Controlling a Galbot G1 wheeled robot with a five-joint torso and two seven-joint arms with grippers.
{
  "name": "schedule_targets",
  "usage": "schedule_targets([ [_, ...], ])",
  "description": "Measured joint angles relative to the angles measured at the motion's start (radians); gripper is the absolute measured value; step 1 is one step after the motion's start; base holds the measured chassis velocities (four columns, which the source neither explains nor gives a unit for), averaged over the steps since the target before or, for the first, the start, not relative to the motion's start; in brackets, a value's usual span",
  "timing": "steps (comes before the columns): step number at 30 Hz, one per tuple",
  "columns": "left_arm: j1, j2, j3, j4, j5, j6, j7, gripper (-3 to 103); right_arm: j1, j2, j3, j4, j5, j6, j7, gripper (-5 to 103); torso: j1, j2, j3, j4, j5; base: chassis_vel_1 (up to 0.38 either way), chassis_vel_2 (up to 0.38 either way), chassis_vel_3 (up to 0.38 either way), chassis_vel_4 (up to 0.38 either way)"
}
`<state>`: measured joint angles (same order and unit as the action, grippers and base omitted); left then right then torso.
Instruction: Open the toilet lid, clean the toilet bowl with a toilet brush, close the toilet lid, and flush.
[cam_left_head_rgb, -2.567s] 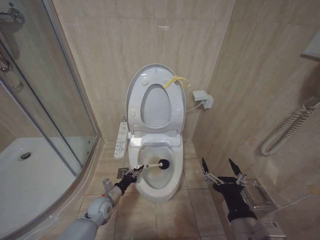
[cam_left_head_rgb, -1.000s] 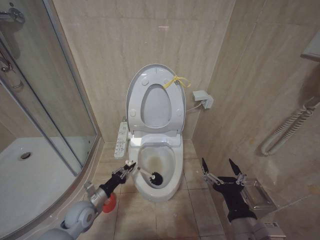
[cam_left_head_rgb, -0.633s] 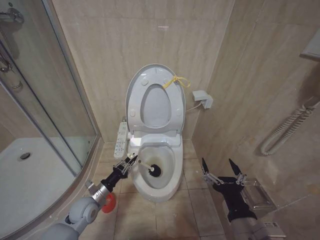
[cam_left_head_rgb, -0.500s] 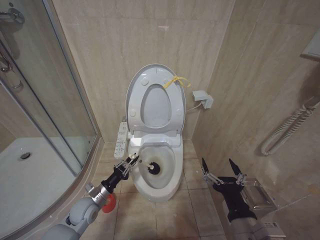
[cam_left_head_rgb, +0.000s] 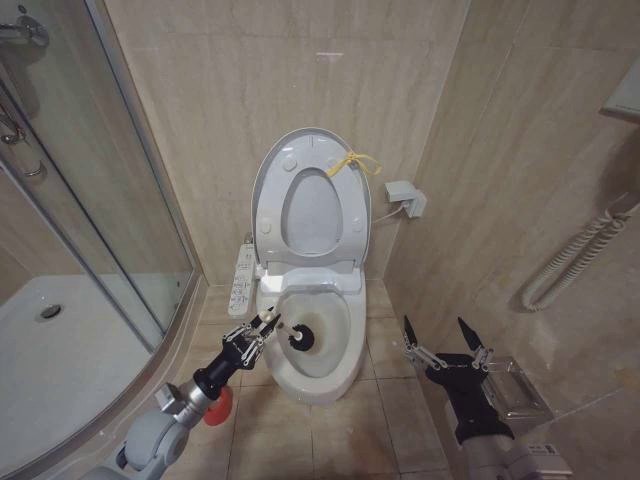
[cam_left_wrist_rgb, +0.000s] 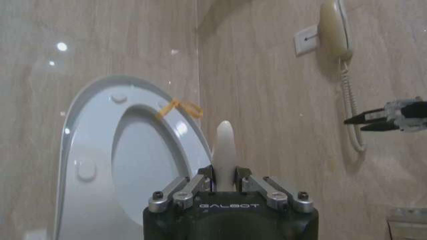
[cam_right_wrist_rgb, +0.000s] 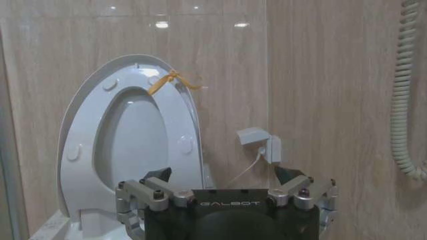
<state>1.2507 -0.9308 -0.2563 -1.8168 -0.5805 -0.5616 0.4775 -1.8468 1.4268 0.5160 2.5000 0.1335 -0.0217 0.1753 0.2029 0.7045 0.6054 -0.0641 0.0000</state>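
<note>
The toilet lid (cam_left_head_rgb: 312, 215) stands upright against the wall, a yellow strap (cam_left_head_rgb: 352, 162) at its top edge, with the raised seat ring (cam_left_head_rgb: 268, 200) in front of it. Below lies the open toilet bowl (cam_left_head_rgb: 340, 372). My left gripper (cam_left_head_rgb: 262, 328) reaches over the bowl's left rim, shut on the toilet brush handle (cam_left_head_rgb: 281, 331); the dark bristle head (cam_left_head_rgb: 303, 340) is inside the bowl by its left wall. In the left wrist view, the gripper (cam_left_wrist_rgb: 225, 176) clamps the white handle (cam_left_wrist_rgb: 225, 145) before the lid (cam_left_wrist_rgb: 140, 155). My right gripper (cam_left_head_rgb: 445, 340) hangs open right of the toilet, facing the lid (cam_right_wrist_rgb: 130, 135).
A red holder cup (cam_left_head_rgb: 217, 405) sits on the floor left of the toilet beside my left arm. A glass shower enclosure (cam_left_head_rgb: 90, 200) with a white tray (cam_left_head_rgb: 50, 360) is at the left. A control panel (cam_left_head_rgb: 241, 280), wall socket (cam_left_head_rgb: 405, 197) and coiled cord (cam_left_head_rgb: 575, 260) are nearby.
The brush head swept from the bowl's right side to the front, then back up to the left wall, with my left gripper following. The right arm has not moved.
</note>
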Motion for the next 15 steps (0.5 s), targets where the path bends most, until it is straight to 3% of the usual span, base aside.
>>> schedule_targets([
  [5, 0.058, -0.015, -0.073, -0.072, 0.022, -0.007, -0.002, 21, 0.000, 0.000, 0.000, 0.000, 0.000, 0.000, 0.000, 100, 0.000, 0.000, 0.000, 0.0000, 0.0000, 0.000, 0.000, 0.000, 0.000],
  [9, 0.128, -0.049, -0.166, -0.162, 0.066, 0.008, -0.054, 21, 0.000, 0.000, 0.000, 0.000, 0.000, 0.000, 0.000, 100, 0.000, 0.000, 0.000, 0.0001, 0.0001, 0.000, 0.000, 0.000, 0.000],
  [13, 0.251, -0.131, -0.281, -0.271, 0.136, 0.062, -0.160, 21, 0.000, 0.000, 0.000, 0.000, 0.000, 0.000, 0.000, 100, 0.000, 0.000, 0.000, 0.0000, 0.0002, 0.000, 0.000, 0.000, 0.000],
  [14, 0.251, -0.131, -0.281, -0.271, 0.136, 0.062, -0.160, 21, 0.000, 0.000, 0.000, 0.000, 0.000, 0.000, 0.000, 100, 0.000, 0.000, 0.000, 0.0000, 0.0002, 0.000, 0.000, 0.000, 0.000],
  [15, 0.312, -0.177, -0.309, -0.310, 0.161, 0.086, -0.215, 21, 0.000, 0.000, 0.000, 0.000, 0.000, 0.000, 0.000, 100, 0.000, 0.000, 0.000, 0.0004, 0.0000, 0.000, 0.000, 0.000, 0.000],
])
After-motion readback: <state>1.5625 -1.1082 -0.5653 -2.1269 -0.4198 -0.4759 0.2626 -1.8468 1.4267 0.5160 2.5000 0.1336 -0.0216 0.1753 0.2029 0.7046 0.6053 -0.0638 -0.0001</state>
